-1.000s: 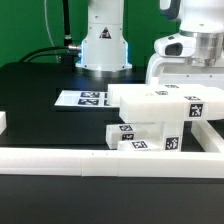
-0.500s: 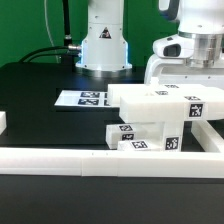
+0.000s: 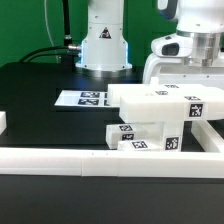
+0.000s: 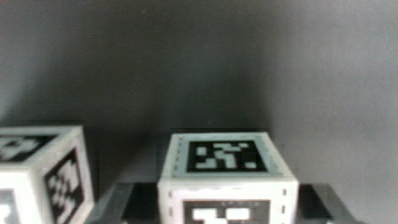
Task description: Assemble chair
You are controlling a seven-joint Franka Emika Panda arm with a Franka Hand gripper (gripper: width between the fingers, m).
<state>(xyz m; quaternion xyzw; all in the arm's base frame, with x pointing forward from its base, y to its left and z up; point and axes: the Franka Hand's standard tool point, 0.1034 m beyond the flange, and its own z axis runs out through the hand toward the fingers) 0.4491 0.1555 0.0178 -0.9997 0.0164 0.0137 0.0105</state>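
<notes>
Chair parts [image 3: 160, 100] piled at the exterior view's right, just behind the border rail [image 3: 90, 160], with one tagged post leg [image 4: 224, 155] sitting right between the gripper [image 4: 224, 205] jaws, apparently pinched on both flat sides. Probably light, rigid, slick plastic, so best squeezed square on the flat faces, not the edges, to avoid twisting out

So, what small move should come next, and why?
Probably a slow straight lift: the hand looks closed on both sides of the tagged block, and a second tagged block sits close beside it, so sideways motion risks a bump.
</notes>
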